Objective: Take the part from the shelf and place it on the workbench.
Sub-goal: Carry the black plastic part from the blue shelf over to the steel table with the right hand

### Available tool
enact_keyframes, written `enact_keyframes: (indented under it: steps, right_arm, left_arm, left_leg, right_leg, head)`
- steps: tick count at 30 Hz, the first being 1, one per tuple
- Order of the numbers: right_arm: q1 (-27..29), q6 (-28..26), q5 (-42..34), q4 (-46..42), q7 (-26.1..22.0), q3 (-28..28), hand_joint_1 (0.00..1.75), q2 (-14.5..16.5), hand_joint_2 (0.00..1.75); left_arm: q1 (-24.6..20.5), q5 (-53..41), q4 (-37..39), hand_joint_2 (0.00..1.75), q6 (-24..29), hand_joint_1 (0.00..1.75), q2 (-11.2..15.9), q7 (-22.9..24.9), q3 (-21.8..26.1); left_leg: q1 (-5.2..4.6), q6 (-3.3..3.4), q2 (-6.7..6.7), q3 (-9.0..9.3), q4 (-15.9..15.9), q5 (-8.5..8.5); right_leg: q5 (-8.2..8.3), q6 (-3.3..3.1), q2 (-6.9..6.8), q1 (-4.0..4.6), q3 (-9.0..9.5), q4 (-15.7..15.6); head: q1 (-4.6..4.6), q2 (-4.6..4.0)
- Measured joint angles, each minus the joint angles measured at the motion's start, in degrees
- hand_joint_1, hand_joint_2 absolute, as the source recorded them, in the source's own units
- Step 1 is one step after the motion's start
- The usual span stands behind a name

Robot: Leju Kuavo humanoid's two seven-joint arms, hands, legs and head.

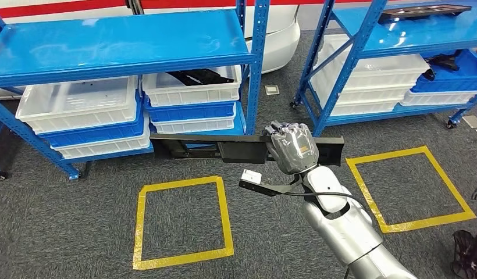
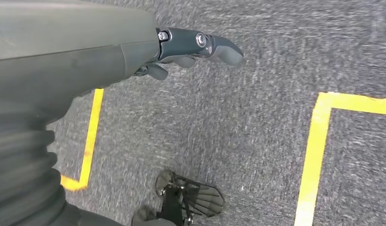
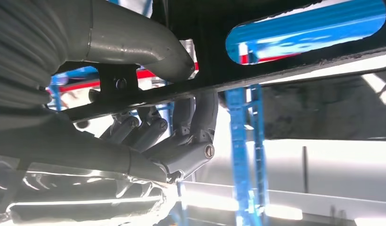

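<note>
Right hand (image 1: 291, 148) grips the long black part (image 1: 224, 148) from above, fingers (image 3: 191, 117) curled over its edge, arm extended forward. Left hand (image 2: 191, 49) hangs over the carpet (image 2: 257, 136), fingers loosely curled, holding nothing.

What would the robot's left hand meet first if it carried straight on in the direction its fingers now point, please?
Probably only the grey carpet. The left hand holds nothing, and its fingers aim at bare floor between the yellow tape lines; depth is unclear, but nothing else shows in that line.
</note>
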Motion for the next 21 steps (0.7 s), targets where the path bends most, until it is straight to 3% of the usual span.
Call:
enact_keyframes:
  steps: [1,2,3,4,6,8,9,10,11,12,14,16,18,19,21]
  right_arm:
    - [-0.05,0.0,-0.01,-0.08,0.0,-0.05,1.75,0.03,1.75]
    - [-0.07,0.0,-0.01,-0.09,0.0,-0.09,1.75,0.02,1.75]
    - [-0.06,0.01,-0.01,-0.11,0.0,-0.14,1.75,0.0,1.75]
    - [-0.04,0.01,-0.01,-0.14,0.0,-0.2,1.75,-0.02,1.75]
    - [-0.06,0.02,0.03,-0.19,0.0,-0.3,1.75,0.15,1.75]
    - [-0.05,0.05,0.06,-0.18,0.0,-0.28,1.75,0.5,1.75]
    - [0.03,0.08,0.07,-0.17,0.0,-0.26,1.75,0.62,1.75]
    - [0.1,0.13,0.07,-0.14,0.0,-0.23,1.75,0.69,1.75]
    - [0.15,0.18,0.08,-0.1,0.0,-0.23,1.75,0.7,1.75]
    - [0.17,0.22,0.08,-0.07,0.0,-0.23,1.75,0.72,1.75]
    - [0.07,0.27,0.08,-0.05,0.0,-0.25,1.75,0.81,1.75]
    - [-0.11,0.29,0.08,-0.04,0.0,-0.28,1.75,0.97,1.75]
    - [-0.18,0.32,0.08,-0.04,0.0,-0.36,1.75,1.03,1.75]
    - [-0.19,0.32,0.08,-0.04,0.0,-0.4,1.75,0.96,1.75]
    - [-0.34,0.32,0.08,-0.04,-0.01,-0.47,1.75,0.84,1.75]
  left_arm:
    - [0.0,0.01,0.0,1.75,-0.01,0.0,-0.03,0.02,0.01]
    - [-0.03,0.01,0.0,1.75,-0.02,0.0,-0.05,0.03,0.01]
    - [-0.09,0.02,-0.01,1.75,-0.02,0.0,-0.06,0.04,0.01]
    - [-0.14,0.03,-0.02,1.75,-0.02,0.0,-0.04,0.05,0.0]
    - [-0.11,0.09,-0.02,1.75,-0.01,0.0,0.01,0.04,-0.01]
    - [0.13,0.25,0.01,1.75,0.01,0.0,0.11,0.04,-0.01]
    - [0.26,0.33,0.02,1.75,0.01,0.0,0.16,0.03,0.0]
    - [0.36,0.4,0.02,1.75,0.01,0.0,0.21,0.01,0.01]
    - [0.4,0.43,0.03,1.75,0.01,0.0,0.23,-0.02,0.01]
    - [0.41,0.46,0.03,1.75,0.01,0.0,0.24,-0.05,0.01]
    - [0.44,0.5,0.03,1.75,0.01,0.0,0.27,-0.09,0.01]
    - [0.45,0.51,0.04,1.75,0.01,0.0,0.3,-0.13,0.01]
    - [0.41,0.52,0.02,1.75,0.01,0.0,0.28,-0.19,0.02]
    - [0.37,0.52,0.01,1.75,0.0,0.0,0.25,-0.22,0.02]
    - [0.31,0.52,0.0,1.75,-0.01,0.0,0.19,-0.29,0.03]
  left_leg:
    - [-0.08,-0.22,0.7,0.12,0.01,0.04]
    - [-0.1,-0.5,1.51,0.26,-0.03,0.12]
    - [0.02,-0.8,2.08,0.29,0.05,0.1]
    - [0.19,-1.13,1.56,0.2,0.51,-0.35]
    - [0.66,-1.76,-1.86,-1.15,4.29,-3.22]
    - [0.95,-2.29,-5.29,-3.99,11.64,-7.51]
    - [0.99,-2.5,-5.93,-5.19,14.68,-8.79]
    - [1.01,-2.65,-6.16,-5.62,15.99,-8.96]
    - [1.07,-2.69,-6.29,-4.99,15.04,-7.95]
    - [1.19,-2.66,-6.63,-3.26,11.83,-5.98]
    - [1.6,-2.43,-9.26,0.64,4.24,-2.97]
    - [1.68,-2.02,-11.34,2.05,0.92,-2.49]
    - [1.48,-1.28,-10.38,1.89,0.48,-2.29]
    - [1.47,-0.8,-9.62,1.98,0.03,-1.98]
    - [1.67,0.06,-8.02,2.21,-0.89,-1.33]
  right_leg:
    - [0.39,-0.4,-0.45,0.27,0.3,-0.77]
    - [0.83,-0.61,0.2,0.31,0.13,-0.81]
    - [1.3,-0.99,1.13,-0.2,0.22,-1.03]
    - [1.73,-1.25,1.94,-0.65,0.33,-1.26]
    - [2.62,-1.9,3.53,-1.61,0.46,-1.66]
    - [3.07,-2.29,5.14,-1.53,0.01,-1.61]
    - [3.21,-2.28,6.07,-1.49,-0.16,-1.58]
    - [3.34,-2.25,7.02,-1.45,-0.28,-1.51]
    - [3.41,-2.2,7.91,-1.45,-0.34,-1.39]
    - [3.43,-2.14,8.79,-1.47,-0.38,-1.17]
    - [3.38,-1.84,10.3,-1.36,-0.72,-0.6]
    - [3.55,-1.08,11.62,-1.38,-1.59,-0.24]
    - [4.03,-0.02,12.91,-1.53,-2.5,-0.39]
    - [4.05,0.3,12.55,-1.51,-3.0,-0.12]
    - [2.68,0.28,9.7,-1.23,-5.09,3.08]
  head:
    - [-0.07,0.0]
    - [-0.1,0.0]
    - [-0.15,0.0]
    - [-0.22,0.0]
    - [-0.41,0.0]
    - [-0.54,0.0]
    - [-0.58,0.0]
    - [-0.57,0.0]
    - [-0.57,0.0]
    - [-0.57,0.0]
    - [-0.53,0.0]
    - [-0.49,0.0]
    - [-0.5,0.0]
    - [-0.48,0.0]
    - [-0.29,0.0]
